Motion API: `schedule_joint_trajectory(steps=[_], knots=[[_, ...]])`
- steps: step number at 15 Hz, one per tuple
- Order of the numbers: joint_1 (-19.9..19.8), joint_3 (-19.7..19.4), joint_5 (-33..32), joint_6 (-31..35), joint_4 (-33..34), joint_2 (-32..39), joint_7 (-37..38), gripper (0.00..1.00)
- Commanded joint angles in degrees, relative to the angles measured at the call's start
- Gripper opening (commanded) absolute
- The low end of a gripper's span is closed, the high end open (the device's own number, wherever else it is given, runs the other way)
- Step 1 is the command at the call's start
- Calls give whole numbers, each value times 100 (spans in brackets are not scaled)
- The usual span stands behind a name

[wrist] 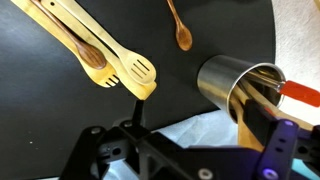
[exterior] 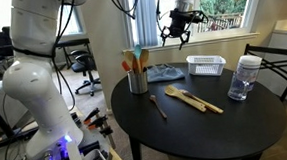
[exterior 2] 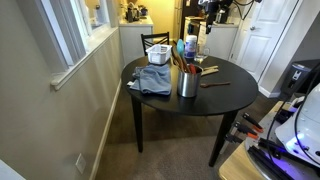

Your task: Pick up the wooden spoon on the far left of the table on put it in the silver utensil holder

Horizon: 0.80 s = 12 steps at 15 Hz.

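The white robot arm (exterior: 33,82) fills one side of an exterior view, its upper links cut off by the top edge. Beside it stands the round black surface (exterior: 216,126). On it, nearest the window, are a crumpled grey cloth (exterior: 163,73), a white slatted basket (exterior: 207,64) and a clear jar with a white lid (exterior: 245,77).

The silver utensil holder (exterior: 138,81) stands upright at the surface's edge with coloured utensils poking out. Their handles are hidden inside it, and the wrist view shows most of the holder (wrist: 240,85).

Three pale wooden utensils (exterior: 193,97) and a brown spoon lie near the middle, one of them slotted. Another small brown wooden spoon (exterior: 157,106) lies alone between them and the holder, touching neither and hard to make out against the dark top.

The end effector (exterior: 181,30) hangs high above the surface, fingers spread apart and gripping nothing.
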Motion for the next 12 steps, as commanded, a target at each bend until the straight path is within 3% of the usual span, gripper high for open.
schedule_joint_trajectory(steps=[1,8,12], knots=[[-102,244,-100,-624,688,659,-807,100],[72,418,-891,-1773,1668,1627,-2175,100],[390,360,-1901,-1386,1498,1744,-2637,100]])
